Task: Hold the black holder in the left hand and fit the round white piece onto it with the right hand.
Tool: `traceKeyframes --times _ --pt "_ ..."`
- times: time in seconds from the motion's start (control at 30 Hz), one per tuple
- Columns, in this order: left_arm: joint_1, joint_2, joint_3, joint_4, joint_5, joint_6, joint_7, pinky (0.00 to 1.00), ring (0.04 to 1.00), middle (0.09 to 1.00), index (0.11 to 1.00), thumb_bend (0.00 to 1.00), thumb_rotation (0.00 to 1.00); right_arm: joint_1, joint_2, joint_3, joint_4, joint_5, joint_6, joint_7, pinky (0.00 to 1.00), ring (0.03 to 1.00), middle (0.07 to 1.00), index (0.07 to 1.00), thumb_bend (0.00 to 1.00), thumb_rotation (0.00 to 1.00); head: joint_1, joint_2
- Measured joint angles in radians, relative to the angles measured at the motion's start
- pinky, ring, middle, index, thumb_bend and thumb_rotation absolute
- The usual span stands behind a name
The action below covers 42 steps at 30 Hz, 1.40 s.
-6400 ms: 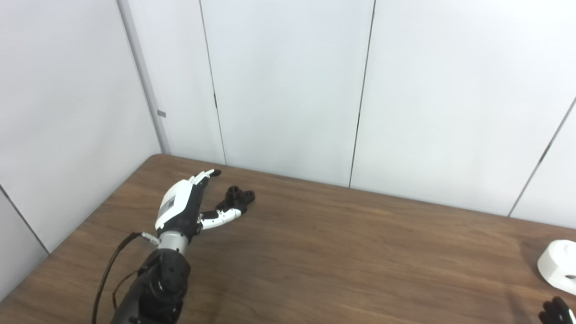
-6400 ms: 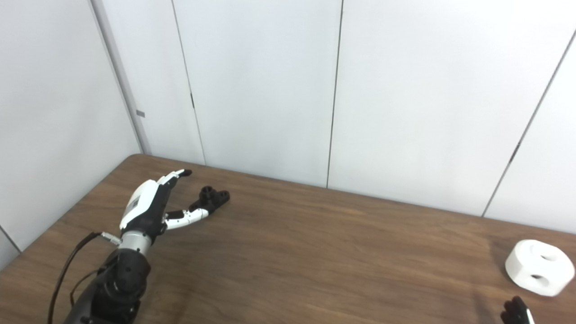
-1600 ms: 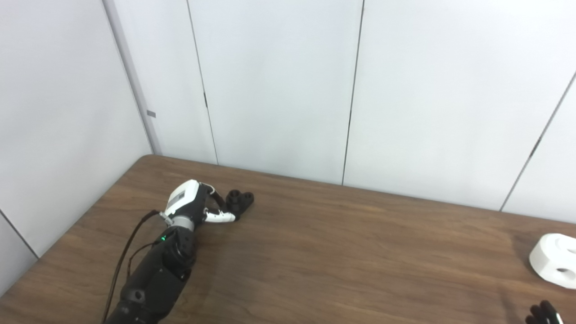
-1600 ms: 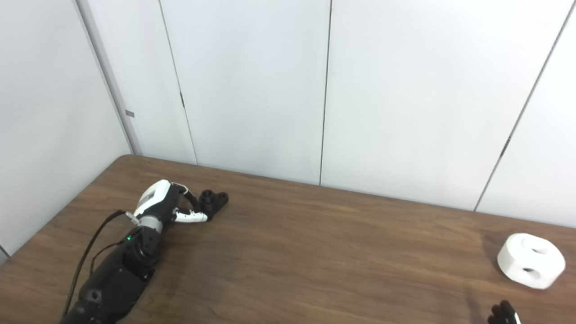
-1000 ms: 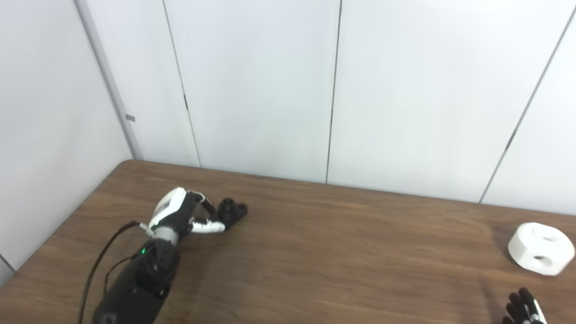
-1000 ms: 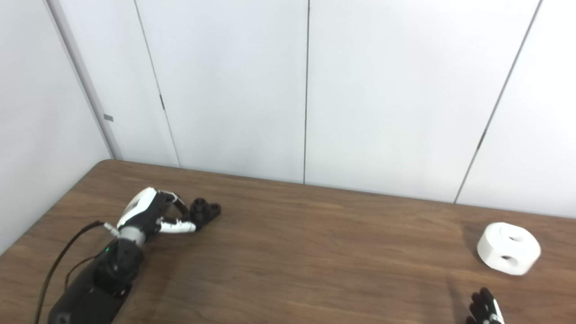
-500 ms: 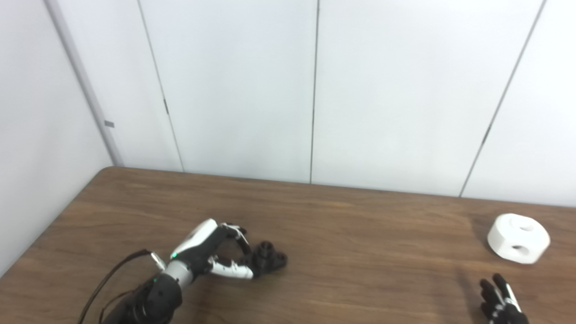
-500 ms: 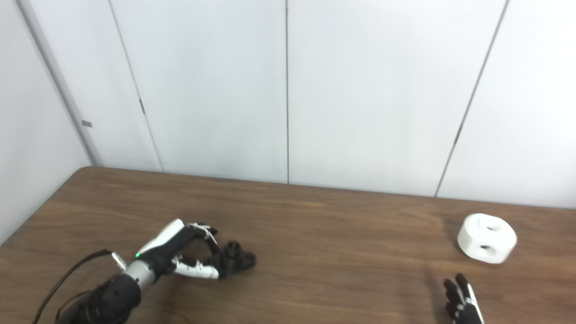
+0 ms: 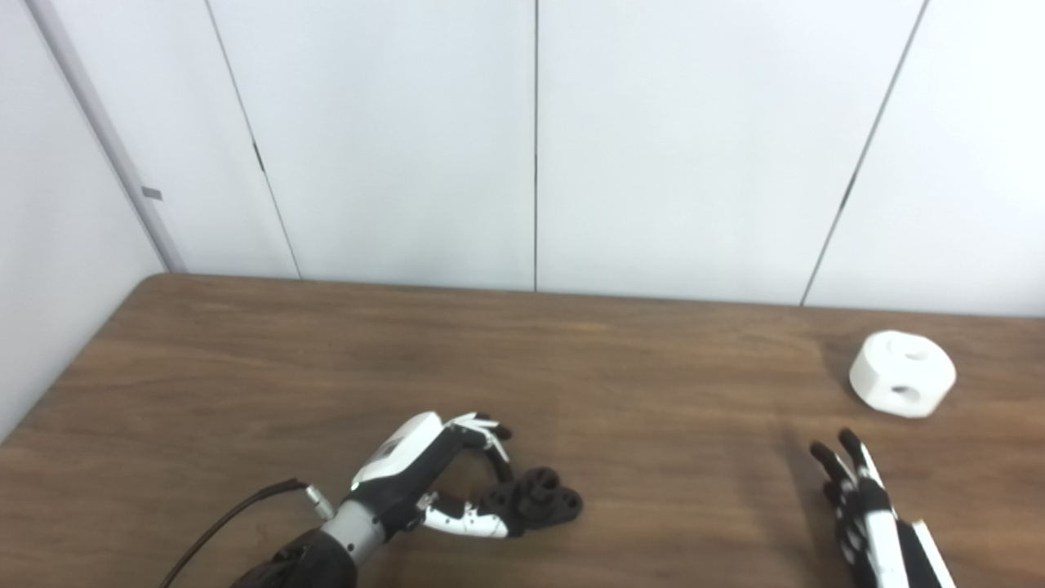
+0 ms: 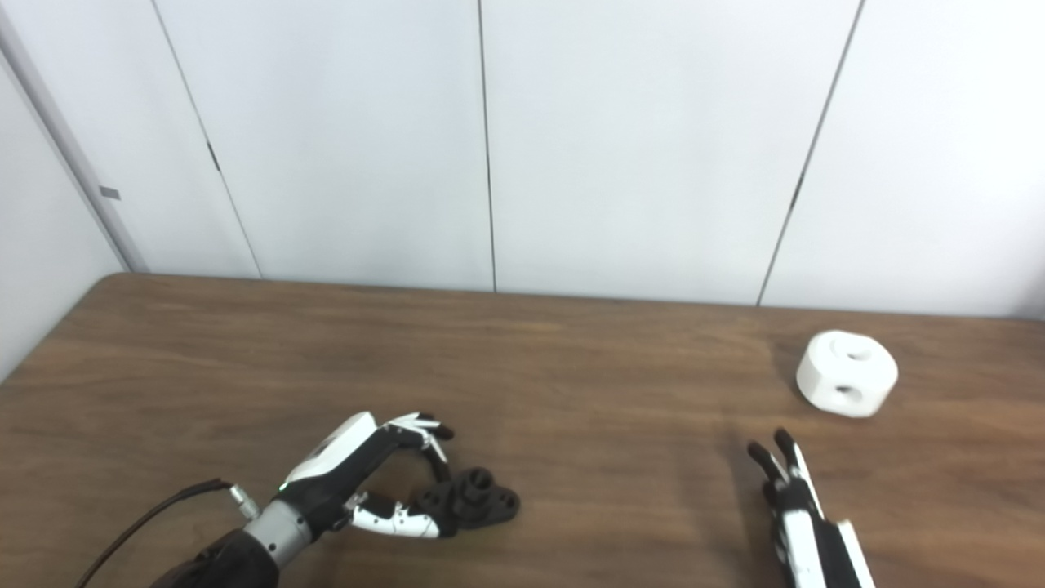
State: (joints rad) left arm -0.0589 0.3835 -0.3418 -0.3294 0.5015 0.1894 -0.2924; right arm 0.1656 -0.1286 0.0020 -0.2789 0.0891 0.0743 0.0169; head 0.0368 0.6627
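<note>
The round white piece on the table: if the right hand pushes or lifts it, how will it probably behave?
The round white piece looks rigid and chunky, so it probably keeps its shape. Resting on a flat face, it should slide, not roll. Its smooth sides might slip in the open right hand.

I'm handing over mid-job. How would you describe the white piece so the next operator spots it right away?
Start at the brown wooden table and go to its far right side, near the white wall. The white piece sits there alone, beyond the open right robot hand, which does not touch it. It is a chunky round white block with dark holes in its top and side, unlike the small black holder in the left robot hand.
</note>
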Motion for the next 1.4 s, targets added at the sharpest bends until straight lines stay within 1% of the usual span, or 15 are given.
traceKeyframes --times 0.13,0.33,0.4,0.43,0.57,0.67,0.83,0.93,0.97,1.1,1.2,1.23,1.27,1.3,1.4 --pt "0.029 -0.015 -0.049 -0.004 0.059 -0.039 0.004 0.96 0.91 0.818 0.485 0.52 0.05 -0.005 0.003 0.006 -0.013 -0.011 0.026 -0.005 1.0 0.986 0.925 1.0 0.62 1.0 -0.012 0.023" --pt "0.057 -0.046 -0.064 0.004 0.127 -0.094 0.038 0.95 0.895 0.806 0.486 0.52 0.05 -0.011 0.008 0.019 -0.031 -0.03 0.061 -0.011 1.0 1.0 0.927 1.0 0.66 1.0 -0.052 0.075" --pt "0.065 -0.05 -0.069 0.013 0.161 -0.116 0.057 0.94 0.887 0.802 0.486 0.52 0.05 -0.012 0.008 0.019 -0.041 -0.029 0.079 -0.011 1.0 0.99 0.929 1.0 0.65 1.0 -0.052 0.075" --pt "0.07 -0.051 -0.072 0.018 0.179 -0.133 0.07 0.93 0.887 0.801 0.486 0.52 0.05 -0.012 0.008 0.019 -0.046 -0.029 0.085 -0.011 1.0 0.986 0.931 1.0 0.65 1.0 -0.067 0.087" --pt "0.079 -0.05 -0.078 0.034 0.235 -0.181 0.105 0.92 0.886 0.799 0.486 0.52 0.05 -0.012 0.009 0.019 -0.054 -0.03 0.092 -0.011 1.0 0.977 0.926 1.0 0.65 1.0 -0.077 0.097" --pt "0.081 -0.05 -0.08 0.033 0.257 -0.188 0.105 0.91 0.885 0.798 0.486 0.52 0.05 -0.013 0.009 0.016 -0.065 -0.029 0.108 -0.012 1.0 0.972 0.925 1.0 0.65 0.99 -0.087 0.1" --pt "0.085 -0.051 -0.078 0.037 0.28 -0.202 0.114 0.91 0.883 0.797 0.487 0.52 0.05 -0.02 0.01 -0.004 -0.07 -0.019 0.113 -0.012 1.0 0.944 0.92 1.0 0.59 0.95 -0.097 0.094" --pt "0.087 -0.051 -0.072 0.045 0.28 -0.213 0.122 0.9 0.875 0.792 0.487 0.52 0.05 -0.035 0.012 -0.011 -0.077 -0.03 0.117 -0.016 1.0 0.932 0.912 0.999 0.59 0.95 -0.126 0.081" --pt "0.087 -0.051 -0.068 0.052 0.278 -0.219 0.127 0.9 0.873 0.79 0.487 0.52 0.05 -0.042 0.014 -0.014 -0.079 -0.03 0.116 -0.016 1.0 0.931 0.913 0.998 0.59 0.95 -0.156 0.075" --pt "0.086 -0.051 -0.054 0.076 0.272 -0.253 0.144 0.88 0.862 0.786 0.487 0.52 0.05 -0.063 0.021 -0.024 -0.09 -0.032 0.12 -0.016 1.0 0.939 0.919 0.98 0.58 0.95 -0.195 0.072" --pt "0.085 -0.051 -0.047 0.08 0.272 -0.261 0.144 0.87 0.856 0.783 0.487 0.52 0.05 -0.079 0.016 -0.036 -0.114 -0.062 0.149 -0.022 1.0 0.963 0.925 0.969 0.58 0.96 -0.228 0.068" --pt "0.085 -0.051 -0.045 0.084 0.272 -0.266 0.145 0.87 0.852 0.78 0.486 0.52 0.05 -0.085 0.01 -0.043 -0.122 -0.075 0.161 -0.023 1.0 0.973 0.926 0.967 0.58 0.94 -0.236 0.067" --pt "0.084 -0.051 -0.041 0.089 0.271 -0.274 0.148 0.87 0.851 0.78 0.486 0.52 0.05 -0.091 0.002 -0.051 -0.13 -0.086 0.17 -0.023 1.0 0.972 0.926 0.966 0.58 0.92 -0.261 0.048" --pt "0.084 -0.051 -0.038 0.095 0.27 -0.282 0.155 0.86 0.85 0.779 0.486 0.52 0.05 -0.101 -0.008 -0.06 -0.137 -0.097 0.176 -0.023 1.0 0.972 0.926 0.966 0.58 0.91 -0.282 0.046" --pt "0.083 -0.051 -0.033 0.11 0.259 -0.298 0.163 0.87 0.852 0.781 0.487 0.52 0.05 -0.145 -0.038 -0.095 -0.144 -0.097 0.2 -0.023 0.94 0.944 0.927 0.955 0.64 0.68 -0.322 0.023"
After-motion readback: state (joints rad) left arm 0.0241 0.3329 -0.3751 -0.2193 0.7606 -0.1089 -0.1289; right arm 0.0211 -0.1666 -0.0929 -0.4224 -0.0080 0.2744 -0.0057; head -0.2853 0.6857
